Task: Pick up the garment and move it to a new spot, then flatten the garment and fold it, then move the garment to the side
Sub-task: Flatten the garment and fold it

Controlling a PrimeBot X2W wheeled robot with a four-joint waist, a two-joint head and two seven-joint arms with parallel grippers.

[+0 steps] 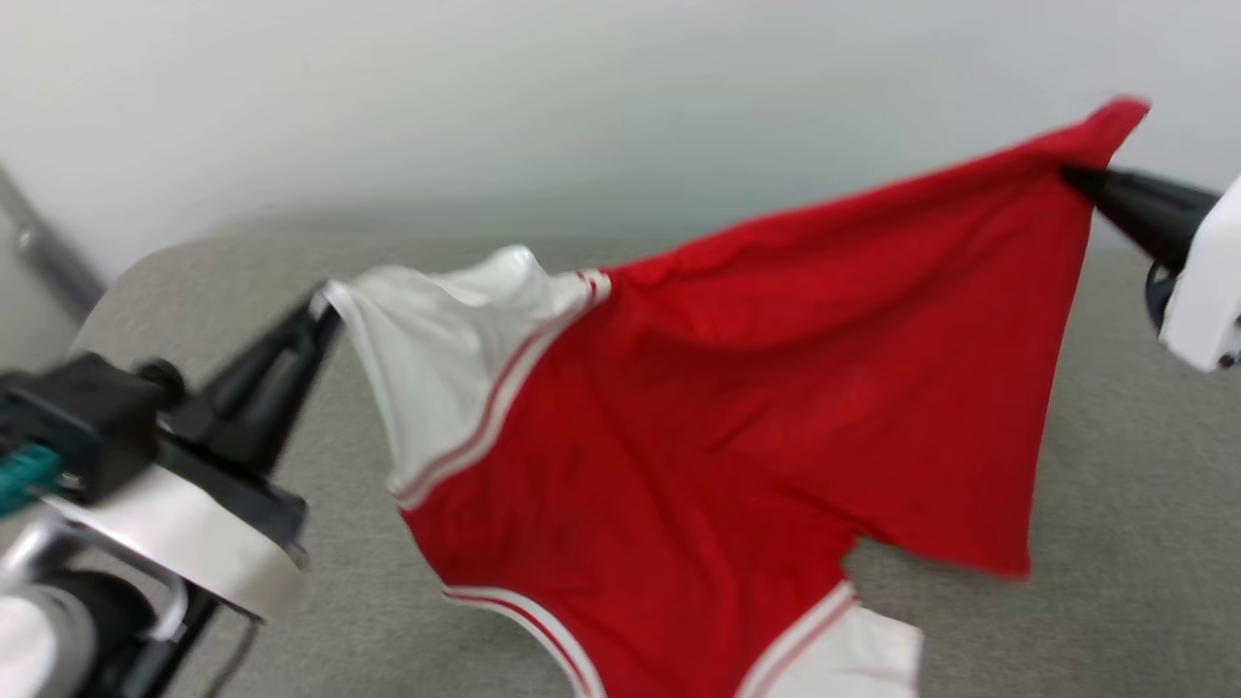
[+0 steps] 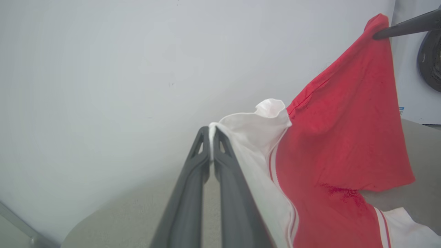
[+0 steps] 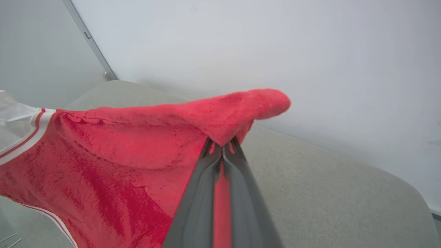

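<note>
The garment [image 1: 717,407] is a red short-sleeved jersey with white sleeves and striped trim, hanging stretched in the air between both grippers above the grey table [image 1: 1125,504]. My left gripper [image 1: 325,302] is shut on the white corner at the left; the left wrist view shows its fingers [image 2: 193,179] pinching the white fabric [image 2: 255,137]. Higher at the upper right, my right gripper [image 1: 1071,176] is shut on a red corner, and that corner [image 3: 237,113] drapes over its fingertips [image 3: 220,146]. The jersey's lower edge [image 1: 834,650] trails toward the table.
A pale wall [image 1: 582,107] rises behind the table's rounded far edge [image 1: 165,262]. A metal bar [image 1: 48,252] slants at the far left. Bare grey table surface lies to the right [image 3: 327,179] and left [image 1: 339,582] of the hanging jersey.
</note>
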